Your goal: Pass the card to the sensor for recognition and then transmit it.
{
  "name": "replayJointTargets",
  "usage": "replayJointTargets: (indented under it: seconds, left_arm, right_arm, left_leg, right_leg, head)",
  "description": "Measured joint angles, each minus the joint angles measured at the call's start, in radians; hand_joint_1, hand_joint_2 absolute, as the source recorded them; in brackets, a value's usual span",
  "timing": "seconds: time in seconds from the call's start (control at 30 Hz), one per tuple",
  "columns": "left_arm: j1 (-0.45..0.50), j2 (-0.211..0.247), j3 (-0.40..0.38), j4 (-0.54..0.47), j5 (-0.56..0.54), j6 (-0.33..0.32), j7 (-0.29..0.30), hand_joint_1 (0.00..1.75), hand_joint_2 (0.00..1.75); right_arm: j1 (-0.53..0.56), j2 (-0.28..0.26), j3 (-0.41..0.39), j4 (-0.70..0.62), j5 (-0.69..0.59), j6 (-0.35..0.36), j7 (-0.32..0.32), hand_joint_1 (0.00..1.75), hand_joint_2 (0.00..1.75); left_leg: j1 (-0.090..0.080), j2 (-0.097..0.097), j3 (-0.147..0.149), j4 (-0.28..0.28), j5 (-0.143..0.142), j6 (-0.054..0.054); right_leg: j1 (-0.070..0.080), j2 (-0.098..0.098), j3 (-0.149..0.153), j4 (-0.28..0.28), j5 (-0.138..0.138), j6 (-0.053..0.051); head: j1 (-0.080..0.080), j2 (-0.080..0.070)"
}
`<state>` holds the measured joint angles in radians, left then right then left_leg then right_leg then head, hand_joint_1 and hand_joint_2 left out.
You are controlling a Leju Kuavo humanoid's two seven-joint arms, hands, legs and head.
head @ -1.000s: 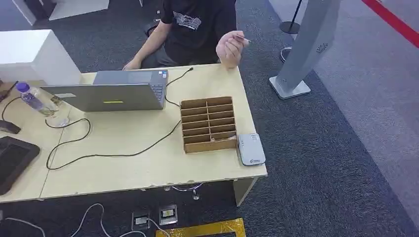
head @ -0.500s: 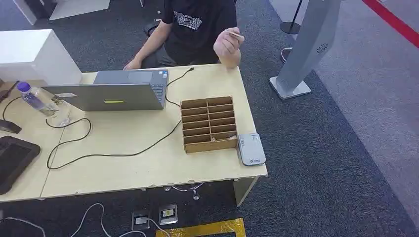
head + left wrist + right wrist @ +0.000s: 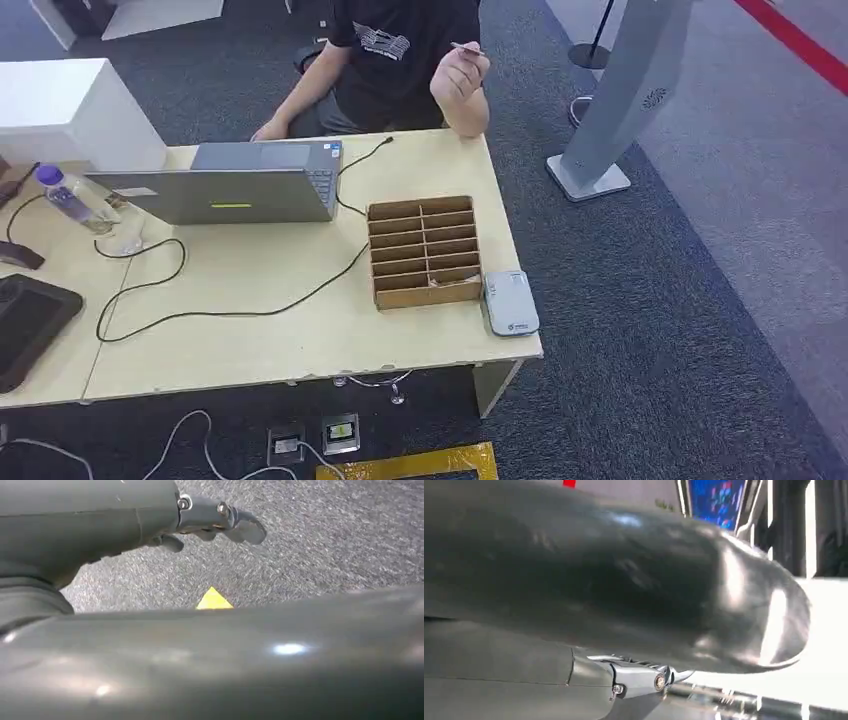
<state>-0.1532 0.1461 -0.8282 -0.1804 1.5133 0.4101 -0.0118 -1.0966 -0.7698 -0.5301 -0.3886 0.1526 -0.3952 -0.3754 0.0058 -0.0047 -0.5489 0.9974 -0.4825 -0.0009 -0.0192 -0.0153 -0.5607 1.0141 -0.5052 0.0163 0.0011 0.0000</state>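
Card pinched in person's hand, raised higher beyond desk far right corner than a second ago. Sensor at near right edge. Left hand hanging, holding nothing, fingers apart; right hand state unclear. Handover pending.

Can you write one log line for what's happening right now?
card: in person's hand beyond desk | sensor: on desk by box | left hand: holds nothing
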Motion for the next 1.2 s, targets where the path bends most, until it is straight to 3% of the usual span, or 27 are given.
replayJointTargets:
  seconds: [0.2,0.43,0.47,0.6,0.7,0.83,1.03,1.2]
  left_arm:
    - [-0.003,0.015,0.000,0.000,-0.021,-0.019,0.010,0.00,0.00]
    - [-0.008,0.027,0.000,0.000,-0.036,-0.052,0.011,0.00,0.00]
    - [-0.008,0.028,0.000,0.000,-0.037,-0.058,0.011,0.00,0.00]
    - [-0.009,0.031,0.000,0.000,-0.041,-0.069,0.011,0.00,0.00]
    - [-0.009,0.034,0.000,0.000,-0.055,-0.082,0.011,0.00,0.00]
    - [-0.009,0.039,0.000,0.000,-0.066,-0.094,0.011,0.00,0.00]
    - [-0.010,0.038,0.000,0.000,-0.077,-0.104,-0.013,0.00,0.00]
    - [-0.008,0.038,-0.001,0.000,-0.089,-0.109,-0.023,0.00,0.00]
  right_arm:
    - [-0.059,0.029,0.318,-0.105,-0.029,0.073,0.080,0.00,0.00]
    - [-0.082,0.094,0.676,-0.260,0.052,0.187,0.242,0.00,0.00]
    - [-0.088,0.105,0.721,-0.276,0.069,0.209,0.254,0.00,1.75]
    - [-0.105,0.139,0.856,-0.314,0.114,0.277,0.268,0.00,1.75]
    - [-0.115,0.177,0.967,-0.336,0.163,0.369,0.292,0.00,1.75]
    - [-0.115,0.216,1.067,-0.349,0.219,0.426,0.320,0.00,1.75]
    - [-0.092,0.297,1.176,-0.351,0.333,0.436,0.330,0.00,1.75]
    - [-0.059,0.355,1.218,-0.343,0.380,0.421,0.334,0.00,1.75]
  left_leg:
    - [0.000,0.000,-0.001,0.000,0.002,0.001]
    - [0.001,-0.001,-0.001,0.000,0.003,0.002]
    - [0.001,-0.001,0.000,0.000,0.003,0.002]
    - [0.001,-0.002,-0.001,0.000,0.003,0.002]
    - [0.001,-0.001,-0.001,0.000,0.003,0.002]
    - [0.001,-0.003,-0.002,0.000,0.003,0.002]
    - [0.001,-0.001,-0.001,0.000,0.003,0.001]
    - [0.001,-0.003,-0.002,0.000,0.003,0.001]
  right_leg:
    - [0.000,0.000,0.000,0.001,0.000,0.000]
    - [0.001,0.000,0.000,0.002,0.000,0.000]
    - [0.001,0.000,0.000,0.002,0.000,0.000]
    - [0.001,-0.001,0.000,0.002,0.000,0.000]
    - [0.001,0.000,-0.001,0.002,0.000,0.000]
    - [0.001,-0.002,-0.001,0.002,0.000,0.000]
    - [0.001,0.001,-0.002,0.002,0.000,0.000]
    - [0.002,-0.001,-0.002,0.002,0.000,0.000]
  head:
    - [0.000,0.000]
    - [0.000,0.000]
    - [0.000,0.000]
    - [0.000,0.000]
    - [0.001,0.000]
    - [0.000,0.000]
    - [0.000,0.000]
    - [0.001,0.000]
